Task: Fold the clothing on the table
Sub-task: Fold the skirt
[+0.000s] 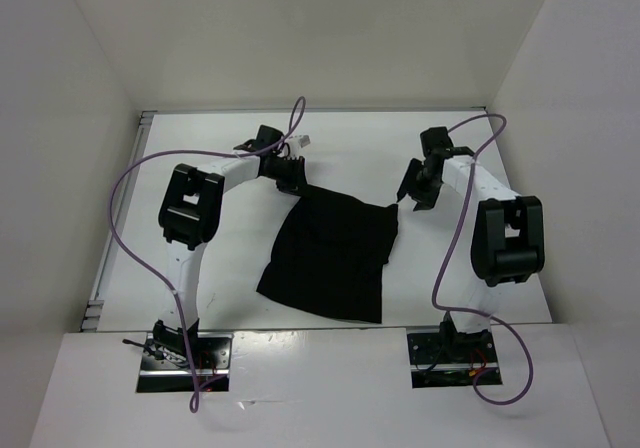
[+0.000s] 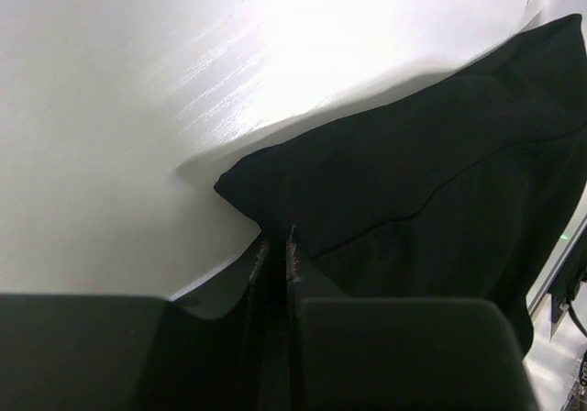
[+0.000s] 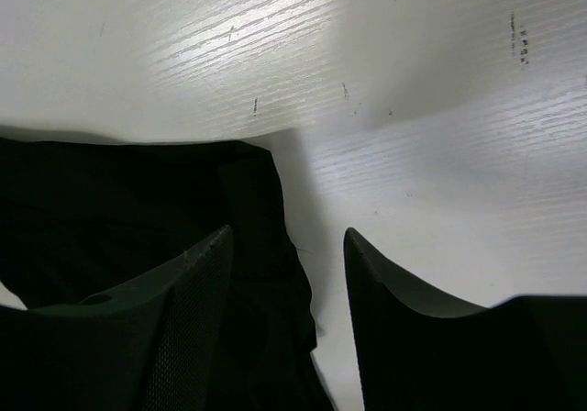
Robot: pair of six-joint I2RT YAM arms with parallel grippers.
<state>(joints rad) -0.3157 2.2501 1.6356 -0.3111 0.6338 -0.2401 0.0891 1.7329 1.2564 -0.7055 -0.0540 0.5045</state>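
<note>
The clothing (image 1: 330,253) is a limp black piece of fabric, roughly rectangular, lying in the middle of the white table (image 1: 350,153). My left gripper (image 1: 293,183) is at its far left corner. In the left wrist view the left gripper (image 2: 277,237) has its fingers pressed almost together on the clothing (image 2: 431,172), whose corner stands slightly off the surface. My right gripper (image 1: 412,198) is at the far right corner. In the right wrist view the right gripper (image 3: 287,246) stands open, and the edge of the clothing (image 3: 138,209) lies between its fingers.
White upright walls close the table on the left (image 1: 60,168), back and right (image 1: 580,118). Purple cables (image 1: 125,228) loop off both arms. A metal rail (image 1: 95,308) runs along the table's left edge. The arm bases (image 1: 185,353) sit at the near edge.
</note>
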